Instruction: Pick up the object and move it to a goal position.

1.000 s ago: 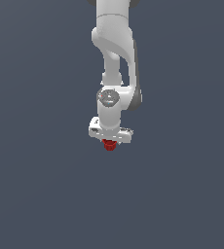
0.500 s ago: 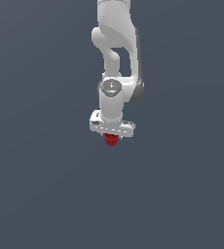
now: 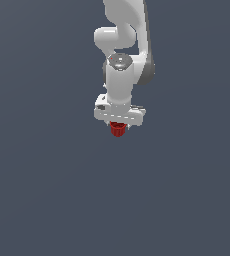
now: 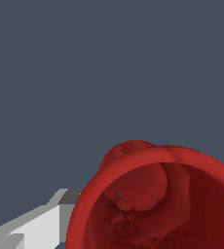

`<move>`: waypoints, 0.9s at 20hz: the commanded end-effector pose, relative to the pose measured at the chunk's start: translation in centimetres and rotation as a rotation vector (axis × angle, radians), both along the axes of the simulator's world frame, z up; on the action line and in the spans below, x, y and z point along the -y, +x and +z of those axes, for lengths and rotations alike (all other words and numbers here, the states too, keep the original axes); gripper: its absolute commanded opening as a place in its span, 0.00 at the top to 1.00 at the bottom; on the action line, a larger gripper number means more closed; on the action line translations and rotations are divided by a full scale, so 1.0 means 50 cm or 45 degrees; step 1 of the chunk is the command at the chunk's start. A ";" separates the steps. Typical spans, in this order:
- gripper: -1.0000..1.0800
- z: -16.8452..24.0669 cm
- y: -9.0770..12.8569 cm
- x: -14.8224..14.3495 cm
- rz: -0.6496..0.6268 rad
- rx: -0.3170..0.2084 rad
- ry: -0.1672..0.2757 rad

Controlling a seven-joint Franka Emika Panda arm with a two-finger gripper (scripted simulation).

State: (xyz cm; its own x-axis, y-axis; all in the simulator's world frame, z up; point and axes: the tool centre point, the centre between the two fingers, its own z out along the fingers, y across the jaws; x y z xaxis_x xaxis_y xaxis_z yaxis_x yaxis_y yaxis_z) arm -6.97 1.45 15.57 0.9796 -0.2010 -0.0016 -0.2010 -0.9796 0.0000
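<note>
Red against the grey backdrop, the object [image 3: 118, 130] hung pinched beneath the white gripper [image 3: 119, 124], its hollow mouth [image 4: 158, 204] filling the lower right of the wrist view.

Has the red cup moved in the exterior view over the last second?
Yes. The red cup, under the gripper, sits higher and slightly toward the exterior view's right; judged against the frame edges, since the backdrop is featureless.

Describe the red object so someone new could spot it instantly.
Find the white robot arm coming down from the top of the exterior view. Under its white gripper sits a small red cup, narrower than the gripper. It is the only red thing against the plain grey background.
</note>
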 end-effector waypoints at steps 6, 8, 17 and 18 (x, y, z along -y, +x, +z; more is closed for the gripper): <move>1.00 0.142 -0.050 -0.031 0.000 0.002 -0.001; 1.00 0.181 -0.064 -0.039 -0.001 0.002 -0.002; 1.00 0.323 -0.110 -0.071 -0.001 0.002 -0.003; 1.00 0.335 -0.114 -0.074 -0.001 0.002 -0.002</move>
State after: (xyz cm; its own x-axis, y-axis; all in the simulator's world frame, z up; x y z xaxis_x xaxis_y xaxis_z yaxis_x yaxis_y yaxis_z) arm -12.32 4.92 31.27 0.9795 -0.2013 0.0001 -0.2013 -0.9795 0.0014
